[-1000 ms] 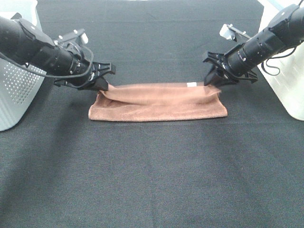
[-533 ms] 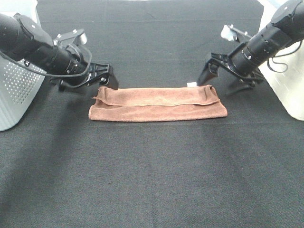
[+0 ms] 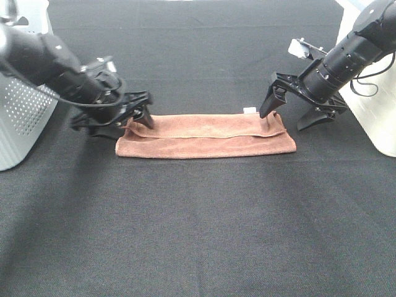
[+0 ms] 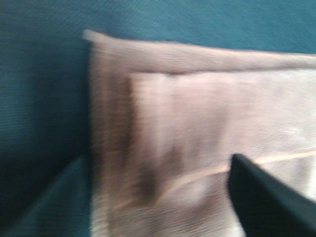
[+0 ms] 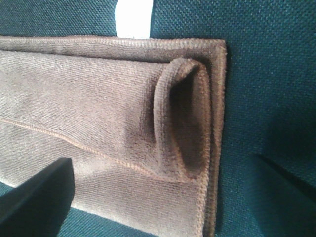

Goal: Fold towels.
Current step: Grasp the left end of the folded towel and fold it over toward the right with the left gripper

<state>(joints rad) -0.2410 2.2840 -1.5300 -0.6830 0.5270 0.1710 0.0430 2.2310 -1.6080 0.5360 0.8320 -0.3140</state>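
Note:
The rust-brown towel (image 3: pixel 204 137) lies on the black table, folded into a long narrow strip, with its small white tag (image 3: pixel 249 110) at the far edge. My left gripper (image 3: pixel 124 122) is open and empty, low over the strip's left end. In the left wrist view the towel (image 4: pixel 197 123) is blurred and one dark finger (image 4: pixel 266 202) shows over it. My right gripper (image 3: pixel 288 116) is open and empty and straddles the right end. The right wrist view shows that end (image 5: pixel 123 123), with the top layer curled into a loose loop (image 5: pixel 185 118) and the tag (image 5: pixel 134 17) beside it.
A white perforated basket (image 3: pixel 18 117) stands at the left edge behind my left arm. A white container (image 3: pixel 377 117) stands at the right edge behind my right arm. The black table cloth (image 3: pixel 198 235) runs in front of the towel.
Both grippers were shut on the towel's upper layer a few seconds ago, then opened and let it drop flat. Since then the left gripper has moved in low over the left end.

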